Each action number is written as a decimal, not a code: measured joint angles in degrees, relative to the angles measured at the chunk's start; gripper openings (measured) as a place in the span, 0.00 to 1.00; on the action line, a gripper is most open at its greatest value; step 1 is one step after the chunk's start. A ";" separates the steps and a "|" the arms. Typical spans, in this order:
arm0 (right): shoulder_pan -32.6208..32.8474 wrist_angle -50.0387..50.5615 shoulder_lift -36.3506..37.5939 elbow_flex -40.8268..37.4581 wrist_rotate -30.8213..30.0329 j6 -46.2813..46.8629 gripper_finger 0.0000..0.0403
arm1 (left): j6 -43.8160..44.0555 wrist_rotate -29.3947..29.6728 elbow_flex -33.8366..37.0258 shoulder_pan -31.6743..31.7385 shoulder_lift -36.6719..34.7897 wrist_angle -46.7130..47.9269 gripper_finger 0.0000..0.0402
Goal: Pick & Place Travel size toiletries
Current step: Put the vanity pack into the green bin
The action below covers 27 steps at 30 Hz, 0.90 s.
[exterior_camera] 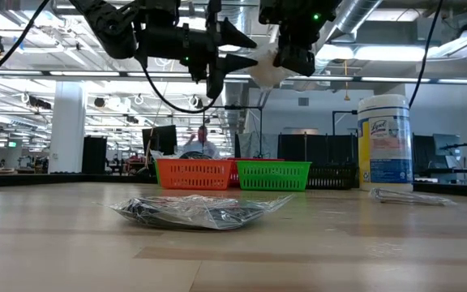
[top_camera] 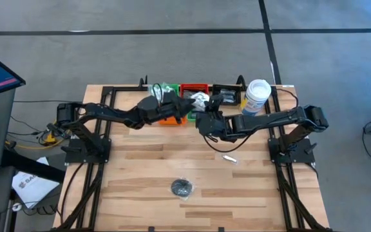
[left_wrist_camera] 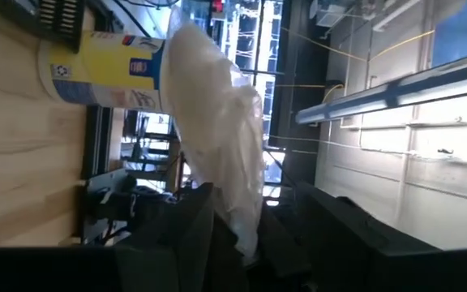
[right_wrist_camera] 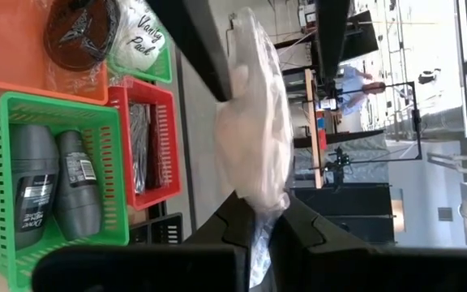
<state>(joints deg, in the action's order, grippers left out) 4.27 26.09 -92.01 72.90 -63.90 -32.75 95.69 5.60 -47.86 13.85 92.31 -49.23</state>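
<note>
The right claw point(right_wrist_camera: 254, 223) is clamped on the edge of a clear packet point(right_wrist_camera: 254, 122) with white contents, held high over the trays point(top_camera: 195, 90) at the worktop's far side. The left claw point(left_wrist_camera: 233, 235) has its fingers partly apart around the same packet's other end. The packet looks light, soft, crinkly and probably slippery; a gathered edge is the best hold. Another packet point(top_camera: 181, 187) lies near.

I view a grey floor point(top_camera: 172, 51) crossed by dark lines, open hall with ceiling lights point(exterior_camera: 428, 53), a seated person point(exterior_camera: 203, 142) far back.
</note>
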 joint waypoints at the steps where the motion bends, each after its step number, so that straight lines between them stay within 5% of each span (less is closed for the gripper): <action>1: 0.00 0.00 0.00 0.00 0.06 0.18 0.04 | -0.48 0.03 0.00 -0.01 0.00 0.14 0.42; 7: 0.00 0.00 0.00 0.00 0.98 0.97 0.05 | -0.89 0.20 0.00 0.20 0.00 0.41 0.35; 16: 0.01 0.00 0.00 0.00 2.40 2.99 0.06 | -3.62 -0.04 0.00 0.58 0.00 0.86 0.02; 27: 0.61 0.44 3.73 -0.04 7.47 6.47 0.25 | -5.48 -8.74 0.00 3.56 0.00 0.84 0.00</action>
<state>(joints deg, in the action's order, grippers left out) 4.89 26.52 -88.27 72.86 -56.43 -26.28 90.21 -3.14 -47.86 17.41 92.31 -48.39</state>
